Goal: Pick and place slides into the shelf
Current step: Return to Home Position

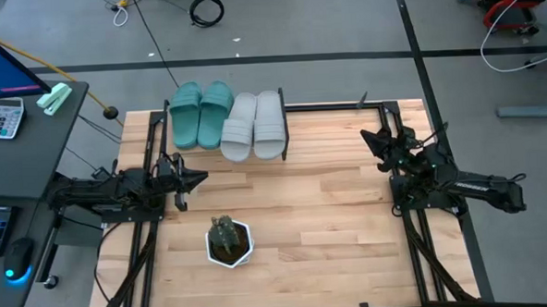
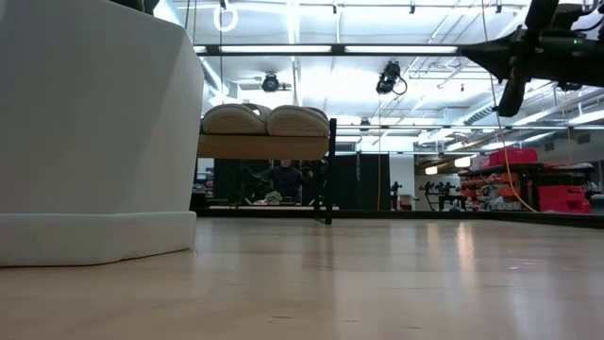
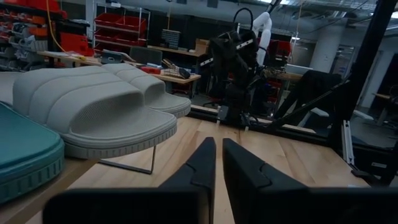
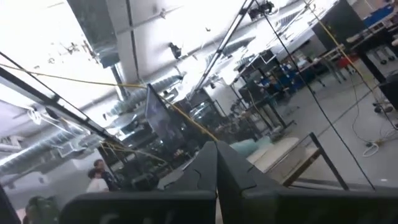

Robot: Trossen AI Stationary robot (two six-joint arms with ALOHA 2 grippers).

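slides (image 1: 240, 127) on shelf (image 2: 264, 146) | left fingers (image 3: 199, 168) almost together, empty | right fingers (image 4: 199, 165) pressed together

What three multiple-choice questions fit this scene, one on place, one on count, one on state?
1. How many slides lie on the shelf? A two; B three; C four.
2. Where is the potted plant? A on the shelf; B on the table, between the arms; C in an end effector.
3. The left end effector is: A shut on a slide; B shut, empty; C wide open.
Key: C, two teal and two grey lie side by side; B, it stands on the table's boards; B, its fingers meet with nothing between.
The right end effector is shut, at the table's right.
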